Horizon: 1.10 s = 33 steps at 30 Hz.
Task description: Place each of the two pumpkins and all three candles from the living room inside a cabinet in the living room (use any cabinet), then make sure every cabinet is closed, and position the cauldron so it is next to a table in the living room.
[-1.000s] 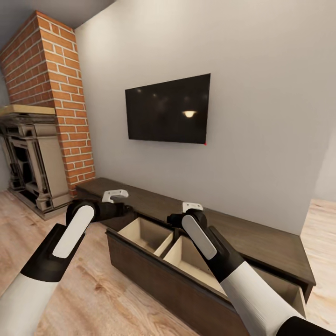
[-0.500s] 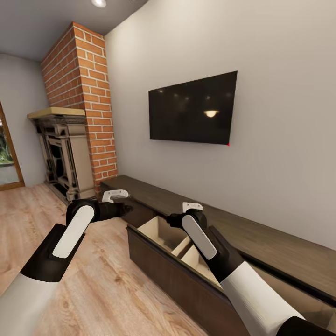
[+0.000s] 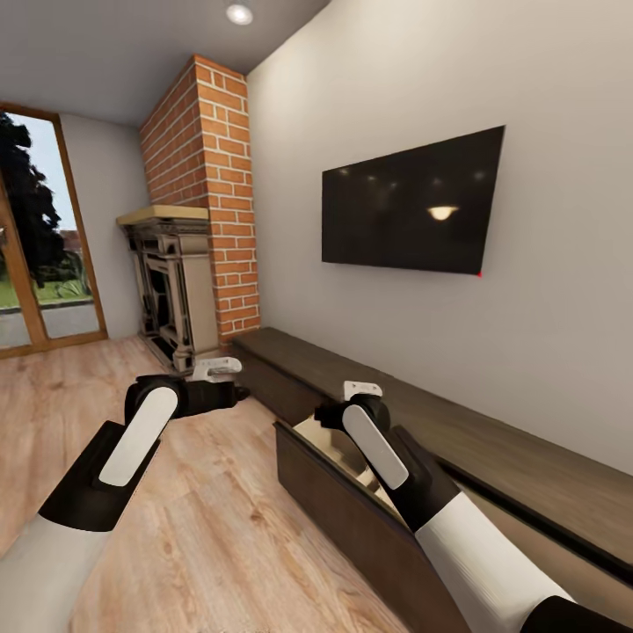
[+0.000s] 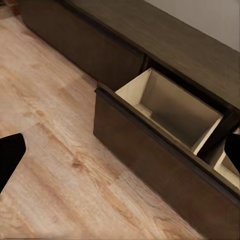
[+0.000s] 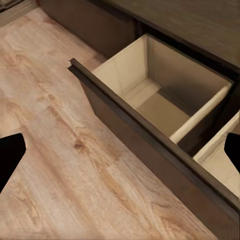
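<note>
The cabinet (image 3: pixel 475 444) is a long low dark-brown unit along the wall, with one wide drawer (image 3: pixel 347 501) pulled out over the floor. Its beige compartments (image 4: pixel 172 107) (image 5: pixel 160 95) look empty in both wrist views. My left gripper (image 3: pixel 230 392) hangs open above the floor, off the drawer's left end. Just over the drawer's far compartment, my right gripper (image 3: pixel 327 413) is open too. In each wrist view the black fingertips (image 4: pixel 10 160) (image 5: pixel 10 155) sit far apart with nothing between them. The pumpkins, candles, cauldron and table are out of view.
A black TV (image 3: pixel 409 207) hangs on the wall above the cabinet. A brick chimney (image 3: pixel 211 193) and a fireplace (image 3: pixel 171 290) stand past the cabinet's far end. A glass door (image 3: pixel 40 237) is at the far left. Open wood floor (image 3: pixel 176 527) lies left of the drawer.
The whole head picture has slid to the right, so the camera has turned left, bringing the glass door into sight. Both arms hold the same pose and the drawer stays pulled out.
</note>
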Available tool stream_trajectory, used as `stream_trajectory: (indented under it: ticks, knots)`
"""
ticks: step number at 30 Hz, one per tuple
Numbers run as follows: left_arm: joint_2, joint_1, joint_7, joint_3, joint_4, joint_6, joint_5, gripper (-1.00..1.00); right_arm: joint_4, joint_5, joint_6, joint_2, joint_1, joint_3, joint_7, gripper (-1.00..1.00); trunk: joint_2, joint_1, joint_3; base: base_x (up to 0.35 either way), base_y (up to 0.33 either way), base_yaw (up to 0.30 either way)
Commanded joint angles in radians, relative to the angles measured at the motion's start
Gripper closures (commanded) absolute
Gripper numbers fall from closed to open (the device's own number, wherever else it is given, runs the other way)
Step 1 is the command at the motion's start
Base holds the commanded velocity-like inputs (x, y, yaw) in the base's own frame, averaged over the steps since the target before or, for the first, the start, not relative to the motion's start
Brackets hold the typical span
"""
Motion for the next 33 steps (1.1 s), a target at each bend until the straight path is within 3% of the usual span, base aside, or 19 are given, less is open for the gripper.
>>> stream_trajectory:
  ticks: [1,33]
  knots:
    - [0.001,-0.001,0.011,-0.002,-0.001,0.001,0.009,-1.0,-0.001,-0.009,0.001,0.0,-0.001,0.001,-0.01,-1.0,-0.001,0.0,-0.001,0.0,0.0,0.29]
    - [0.001,-0.001,0.011,-0.002,-0.001,0.001,0.009,-1.0,0.0,-0.009,0.001,0.0,-0.001,0.007,-0.009,-1.0,-0.001,0.0,-0.002,0.0,0.0,0.289]
